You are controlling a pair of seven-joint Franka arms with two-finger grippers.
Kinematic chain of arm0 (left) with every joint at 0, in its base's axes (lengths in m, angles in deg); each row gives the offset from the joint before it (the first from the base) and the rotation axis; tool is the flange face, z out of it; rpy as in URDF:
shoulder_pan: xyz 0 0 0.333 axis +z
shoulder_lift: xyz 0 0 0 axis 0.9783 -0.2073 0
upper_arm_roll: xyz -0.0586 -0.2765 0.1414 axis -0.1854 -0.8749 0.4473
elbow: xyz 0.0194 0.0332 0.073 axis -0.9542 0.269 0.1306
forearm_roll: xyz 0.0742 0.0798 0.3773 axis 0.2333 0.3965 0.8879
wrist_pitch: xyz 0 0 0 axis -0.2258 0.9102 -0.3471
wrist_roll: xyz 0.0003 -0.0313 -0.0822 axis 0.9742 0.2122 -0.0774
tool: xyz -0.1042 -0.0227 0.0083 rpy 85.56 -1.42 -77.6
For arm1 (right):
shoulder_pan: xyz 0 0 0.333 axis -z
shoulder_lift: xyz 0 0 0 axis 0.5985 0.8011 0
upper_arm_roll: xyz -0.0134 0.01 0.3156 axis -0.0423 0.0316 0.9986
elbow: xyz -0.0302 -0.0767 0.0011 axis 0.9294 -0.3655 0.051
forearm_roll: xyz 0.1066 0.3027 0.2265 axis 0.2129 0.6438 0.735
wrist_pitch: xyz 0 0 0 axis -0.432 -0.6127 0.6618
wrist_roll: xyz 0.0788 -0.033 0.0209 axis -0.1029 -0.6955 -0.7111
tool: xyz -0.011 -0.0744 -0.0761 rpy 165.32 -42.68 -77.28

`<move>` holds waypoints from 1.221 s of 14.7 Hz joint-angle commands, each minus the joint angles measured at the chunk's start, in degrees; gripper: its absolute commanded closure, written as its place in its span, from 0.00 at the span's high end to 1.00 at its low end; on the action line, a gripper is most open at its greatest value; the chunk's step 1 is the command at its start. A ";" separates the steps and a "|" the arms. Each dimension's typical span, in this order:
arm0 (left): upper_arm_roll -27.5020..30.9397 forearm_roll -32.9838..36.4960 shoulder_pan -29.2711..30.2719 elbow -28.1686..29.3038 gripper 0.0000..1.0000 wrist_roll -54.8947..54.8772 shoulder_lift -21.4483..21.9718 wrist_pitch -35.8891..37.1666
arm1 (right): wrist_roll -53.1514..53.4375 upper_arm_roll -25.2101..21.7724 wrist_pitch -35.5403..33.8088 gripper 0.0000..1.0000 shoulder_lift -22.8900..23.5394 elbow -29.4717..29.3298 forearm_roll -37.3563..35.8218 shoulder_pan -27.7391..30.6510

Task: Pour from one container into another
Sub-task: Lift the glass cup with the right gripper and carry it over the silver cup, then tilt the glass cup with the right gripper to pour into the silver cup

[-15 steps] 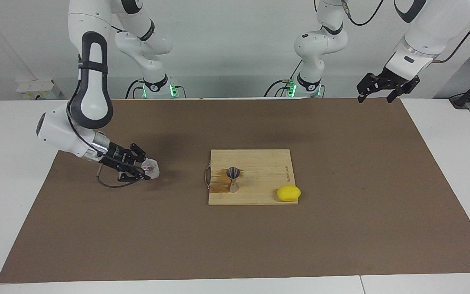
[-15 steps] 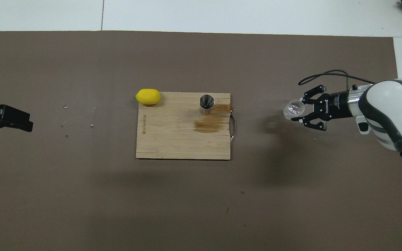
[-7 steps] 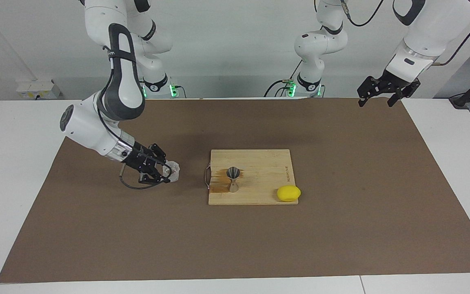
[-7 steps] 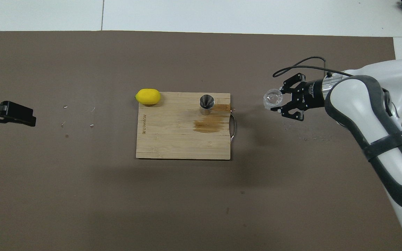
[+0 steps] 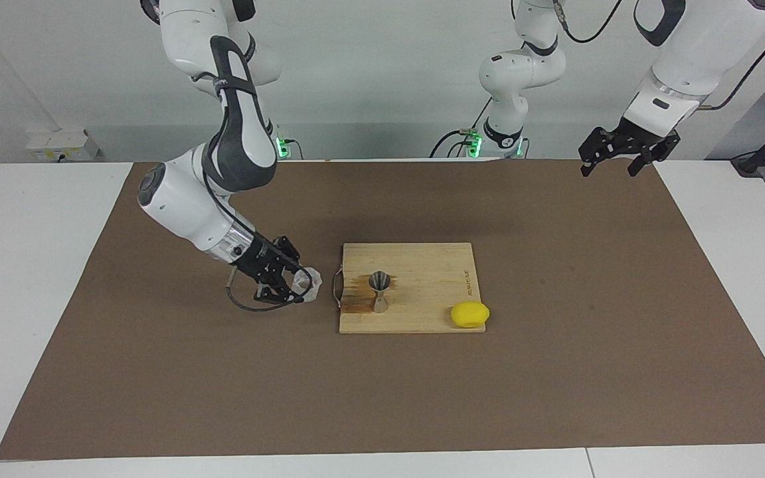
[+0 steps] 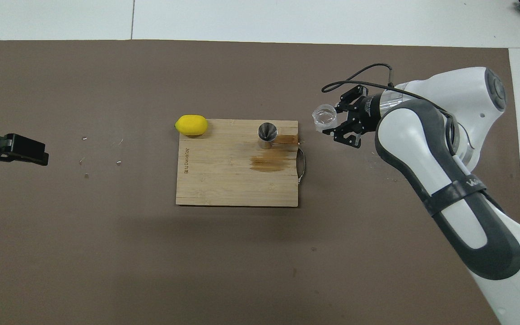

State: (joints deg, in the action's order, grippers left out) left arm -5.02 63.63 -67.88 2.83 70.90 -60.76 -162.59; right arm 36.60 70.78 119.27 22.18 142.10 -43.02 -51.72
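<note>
My right gripper (image 5: 297, 287) is shut on the small clear glass tumbler (image 5: 309, 283) and holds it well above the brown mat, beside the handle end of the wooden cutting board (image 5: 429, 262). The overhead view shows the tumbler (image 6: 324, 115) roughly upright in the right gripper (image 6: 333, 122), mouth up. The silver hourglass jigger (image 5: 379, 291) stands upright on the board, near that handle end; it also shows in the overhead view (image 6: 266, 134). My left gripper (image 5: 609, 166) hangs open and empty over the mat's left side, waiting.
A yellow lemon (image 5: 469, 314) lies at the board's corner toward the left arm's end, farther from the robots than the jigger. A brown wet stain (image 6: 270, 161) marks the board (image 6: 224, 185) beside the jigger. A metal handle (image 6: 302, 164) sticks out from the board's edge.
My right arm has carried the tumbler across the mat toward the cutting board, from well out at the right arm's end to just beside the board's handle. The left gripper has barely moved.
</note>
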 commanded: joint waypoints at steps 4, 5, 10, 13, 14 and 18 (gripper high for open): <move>-0.03 0.71 0.12 2.05 1.00 -0.38 1.81 -0.81 | 6.49 0.08 1.16 0.00 2.91 -5.19 -4.33 -3.84; -0.03 0.71 0.12 2.05 1.00 -0.38 1.81 -0.81 | 7.11 0.08 1.24 0.00 2.91 -5.28 -5.39 -4.29; -0.03 0.71 0.12 2.05 1.00 -0.38 1.81 -0.81 | 8.43 0.08 1.51 0.00 3.96 -5.80 -9.34 -6.66; -0.03 0.71 0.12 2.05 1.00 -0.38 1.81 -0.81 | 9.67 0.08 0.19 0.00 5.02 -8.52 -12.60 -6.75; -0.03 0.71 0.12 2.05 1.00 -0.38 1.81 -0.81 | 9.93 0.17 -0.07 0.00 5.02 -8.53 -13.39 -6.84; -0.03 0.71 0.12 2.05 1.00 -0.38 1.81 -0.81 | 10.28 0.08 -0.95 0.00 4.93 -8.62 -17.52 -8.51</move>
State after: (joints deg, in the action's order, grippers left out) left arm -5.02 63.63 -67.88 2.98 70.90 -60.69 -162.59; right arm 44.73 70.79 119.81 26.22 135.43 -57.62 -59.60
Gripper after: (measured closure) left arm 0.000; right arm 0.498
